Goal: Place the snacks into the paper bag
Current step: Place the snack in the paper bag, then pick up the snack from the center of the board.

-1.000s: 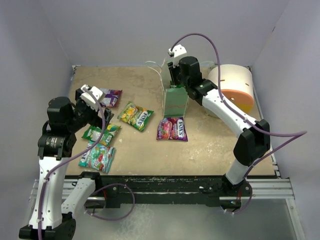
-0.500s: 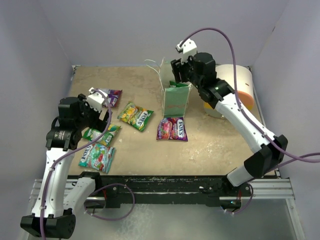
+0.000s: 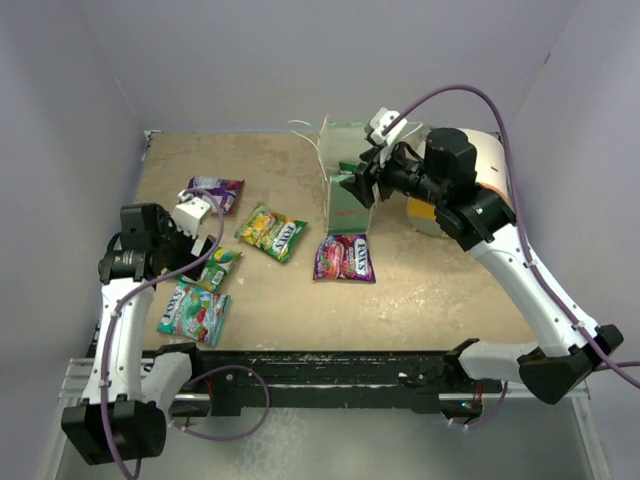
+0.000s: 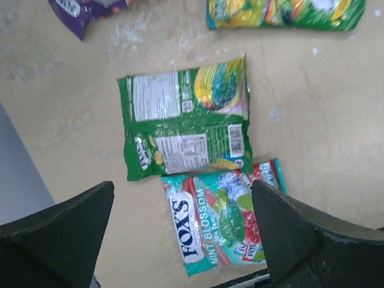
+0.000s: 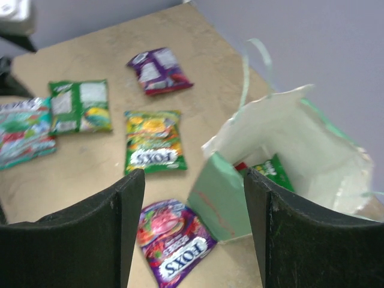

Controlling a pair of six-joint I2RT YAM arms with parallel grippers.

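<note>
The paper bag point(image 3: 350, 212) point(image 5: 225, 195) stands upright at mid-table, mouth open, with a green snack point(image 5: 273, 171) inside. Five snacks lie flat: purple point(image 3: 216, 192), green-yellow point(image 3: 271, 232), magenta point(image 3: 344, 257) point(image 5: 172, 241), green point(image 3: 203, 268) point(image 4: 186, 125) and teal point(image 3: 194, 311) point(image 4: 221, 221). My right gripper point(image 3: 358, 185) point(image 5: 195, 231) hangs open and empty just above the bag's near edge. My left gripper point(image 3: 197, 236) point(image 4: 183, 234) hovers open and empty over the green and teal snacks.
A white cylinder with an orange face point(image 3: 482, 170) stands behind my right arm at the back right. Lilac walls close the table on three sides. The bag's string handles point(image 3: 305, 130) trail at the back.
My right gripper has risen out of the bag and pulled toward the front, its jaws opening. My left arm has come down lower and toward the front.
</note>
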